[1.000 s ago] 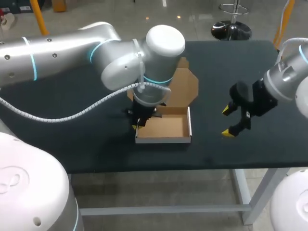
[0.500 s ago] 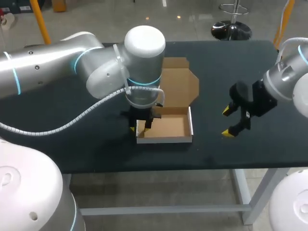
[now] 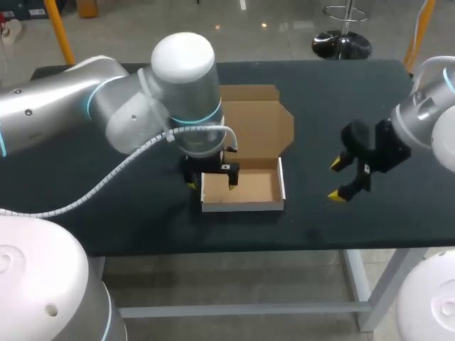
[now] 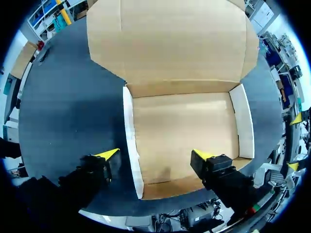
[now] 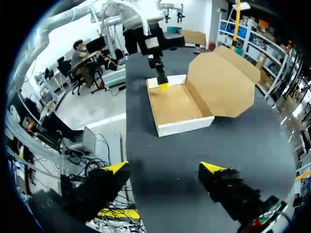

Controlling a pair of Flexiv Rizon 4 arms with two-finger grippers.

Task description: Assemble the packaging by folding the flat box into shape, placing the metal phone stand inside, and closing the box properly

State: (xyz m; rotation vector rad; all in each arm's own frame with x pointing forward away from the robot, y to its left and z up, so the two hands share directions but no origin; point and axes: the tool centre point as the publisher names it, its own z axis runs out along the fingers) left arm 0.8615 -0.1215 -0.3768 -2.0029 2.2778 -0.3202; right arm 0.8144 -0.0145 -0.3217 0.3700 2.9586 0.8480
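The cardboard box (image 3: 245, 189) stands folded into an open tray near the table's front edge, its lid (image 3: 259, 122) raised at a slant behind it. My left gripper (image 3: 211, 183) hangs open over the tray's left wall, one finger outside and one inside. In the left wrist view the tray (image 4: 184, 133) is empty, and the gripper (image 4: 155, 155) straddles its white left wall without touching it. My right gripper (image 3: 334, 180) hovers open to the right of the box, holding nothing. From the right wrist that gripper (image 5: 164, 168) faces the tray (image 5: 175, 104) and the left gripper (image 5: 160, 80). No metal phone stand is in view.
The black table (image 3: 341, 92) carries only the box and a small dark object near its far left corner. Its front edge (image 3: 298, 245) runs just below the tray. The left arm's grey cable (image 3: 121, 170) loops over the table's left part.
My left gripper has opened from shut and let go of the tray's left wall. The left arm's wrist has swung leftward. The right arm has kept still.
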